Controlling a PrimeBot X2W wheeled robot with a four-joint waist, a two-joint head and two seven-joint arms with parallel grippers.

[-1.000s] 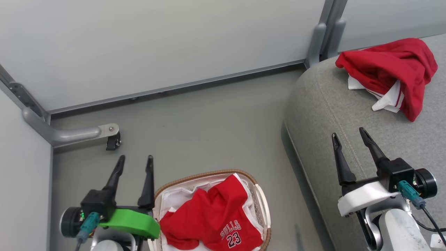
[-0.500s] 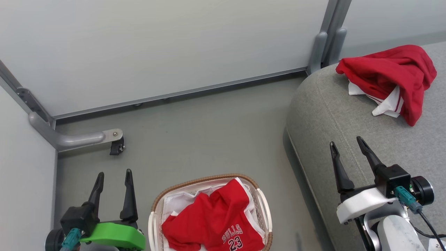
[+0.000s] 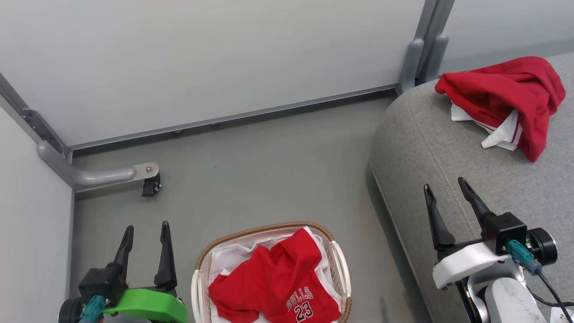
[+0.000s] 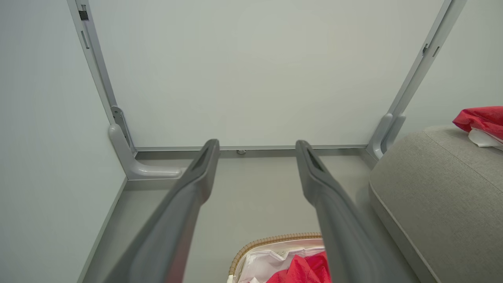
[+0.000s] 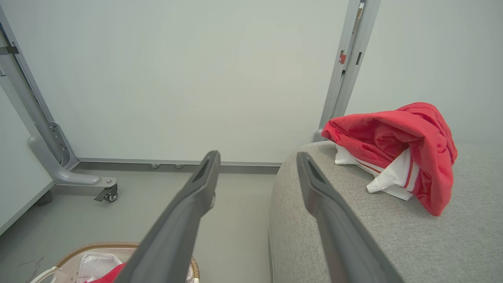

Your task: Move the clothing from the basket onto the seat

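A red garment printed "BULLS 23" (image 3: pixel 278 285) lies crumpled in the white basket (image 3: pixel 337 264) with its brown woven rim, on the floor at the bottom of the head view. The second red garment (image 3: pixel 502 89) with white striped trim lies bunched on the grey seat (image 3: pixel 430 134), and it is also in the right wrist view (image 5: pixel 393 137). My left gripper (image 3: pixel 146 229) stands open and empty just left of the basket. My right gripper (image 3: pixel 446 188) is open and empty over the seat's near edge. The left wrist view catches the basket rim (image 4: pixel 271 240) and red cloth (image 4: pixel 302 271).
Grey partition panels close off the back and left, with a footed post and caster (image 3: pixel 150 185) at the left and another post (image 3: pixel 421 49) by the seat's corner. Bare grey floor (image 3: pixel 269 170) lies between the basket, the panels and the seat.
My left gripper has drawn back toward me and leftward, away from the basket's left side. The head view shifted slightly. The right gripper and both garments stayed as they were.
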